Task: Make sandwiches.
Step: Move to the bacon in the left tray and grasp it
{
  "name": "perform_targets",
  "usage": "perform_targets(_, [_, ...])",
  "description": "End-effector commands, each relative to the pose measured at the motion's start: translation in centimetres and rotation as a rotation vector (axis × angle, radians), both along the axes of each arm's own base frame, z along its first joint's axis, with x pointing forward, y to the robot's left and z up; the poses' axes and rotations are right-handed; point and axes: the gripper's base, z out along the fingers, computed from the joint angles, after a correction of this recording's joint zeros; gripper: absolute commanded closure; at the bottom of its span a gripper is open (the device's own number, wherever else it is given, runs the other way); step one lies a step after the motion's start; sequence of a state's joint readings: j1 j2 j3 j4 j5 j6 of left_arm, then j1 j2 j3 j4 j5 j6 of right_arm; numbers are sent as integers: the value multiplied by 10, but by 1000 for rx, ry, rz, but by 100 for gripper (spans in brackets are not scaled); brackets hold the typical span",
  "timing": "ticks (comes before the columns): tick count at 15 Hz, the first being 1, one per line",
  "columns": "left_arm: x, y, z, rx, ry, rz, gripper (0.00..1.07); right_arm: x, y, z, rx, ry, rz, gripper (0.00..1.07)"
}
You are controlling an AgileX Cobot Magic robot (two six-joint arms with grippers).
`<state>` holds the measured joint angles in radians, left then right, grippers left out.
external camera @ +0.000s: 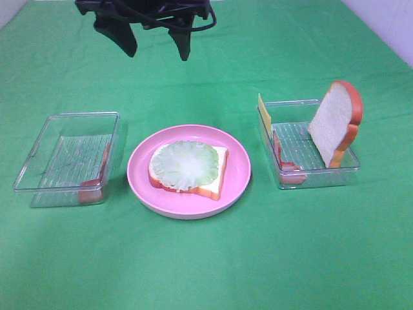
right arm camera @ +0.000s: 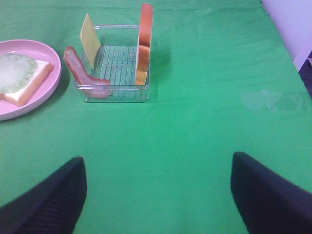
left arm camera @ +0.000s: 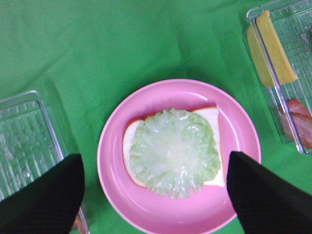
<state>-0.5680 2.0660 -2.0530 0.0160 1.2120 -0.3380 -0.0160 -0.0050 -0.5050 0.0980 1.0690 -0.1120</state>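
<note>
On the pink plate (external camera: 240,169) lies the sandwich base: a white bread slice (external camera: 219,159) with an orange-brown crust, topped by a pale green round lettuce leaf (external camera: 186,165). My left gripper (external camera: 157,55) hangs open high above the far side of the plate. In the left wrist view its black fingers (left arm camera: 53,195) straddle the lettuce (left arm camera: 173,151) from well above, holding nothing. My right gripper (right arm camera: 158,158) is open over bare cloth, nearer than the right tray (right arm camera: 117,58), and is out of the exterior view.
The right clear tray (external camera: 316,174) holds an upright bread slice (external camera: 332,119), a yellow cheese slice (external camera: 264,111) and a bacon strip (external camera: 277,150). The left clear tray (external camera: 39,148) holds a reddish piece (external camera: 95,186) at its near corner. Green cloth covers the table.
</note>
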Motion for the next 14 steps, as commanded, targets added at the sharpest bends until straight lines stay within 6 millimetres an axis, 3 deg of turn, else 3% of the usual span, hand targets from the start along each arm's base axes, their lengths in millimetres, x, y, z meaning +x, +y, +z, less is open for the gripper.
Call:
perform_targets(1, [-29,27,2,57,115,47,30,-2,0,1,-9,-24,-2,31])
perform_targets(5, [-64,51,-20,139,223,94,30,-2,0,1,-9,-24,-2,31])
perform_targets(8, [-75,64,-55,244,302,157,30,-2,0,1,-9,-24,-2,31])
perform_targets(9, [-74,65,-72,243,282,180,30,-2,0,1,-9,-24,-2,31])
perform_targets(10, [-74,65,-72,243,282,180,30,-2,0,1,-9,-24,-2,31])
perform_targets(14, [-57,54,-113,238,281,187,30,-2,0,1,-9,-24,-2,31])
